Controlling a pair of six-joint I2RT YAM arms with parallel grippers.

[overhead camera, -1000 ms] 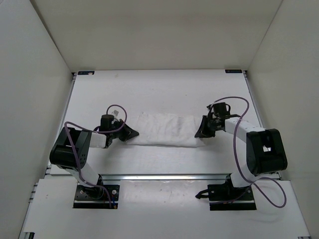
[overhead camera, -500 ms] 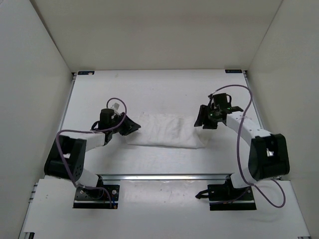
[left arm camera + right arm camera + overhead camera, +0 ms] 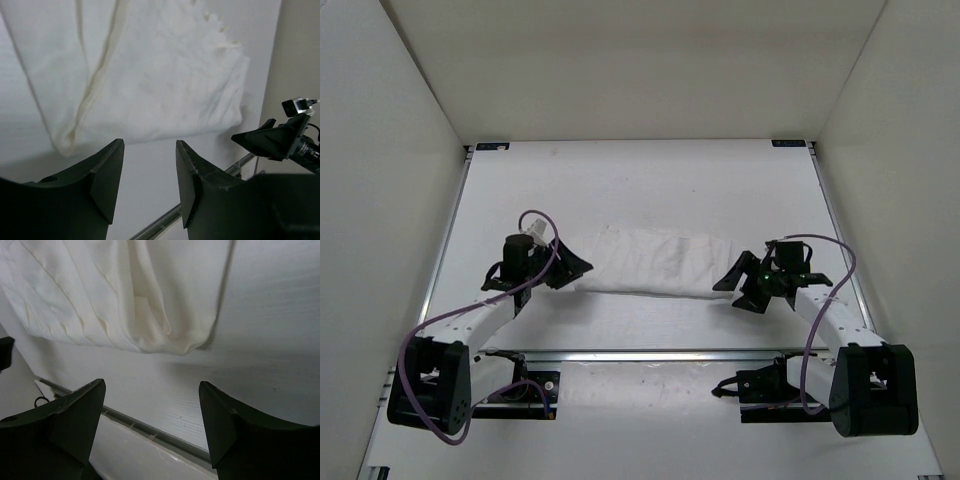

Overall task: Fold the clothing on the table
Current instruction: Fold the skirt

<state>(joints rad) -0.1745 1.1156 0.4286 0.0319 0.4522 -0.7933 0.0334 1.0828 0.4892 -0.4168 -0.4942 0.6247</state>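
- Since a second ago both ends of the white, thin, soft ribbed clothing [image 3: 655, 262] have been released. It now lies as a long folded band across the middle of the large flat white table [image 3: 620, 180].
- In the left wrist view its left end shows a doubled edge with a seam. In the right wrist view its right end shows a rounded fold.
- At the left end, the black two-finger left gripper [image 3: 578, 268] has drawn back a little, and its jaws stand apart with nothing between them.
- At the right end, the black two-finger right gripper [image 3: 740, 288] has swung toward the near edge of the table, jaws wide apart and empty.
- From above I cannot tell if the left fingertips touch the fabric; the wrist view suggests a small gap.
- I judge that one fold is finished. The band is narrow but long, so an end-to-end fold probably remains.
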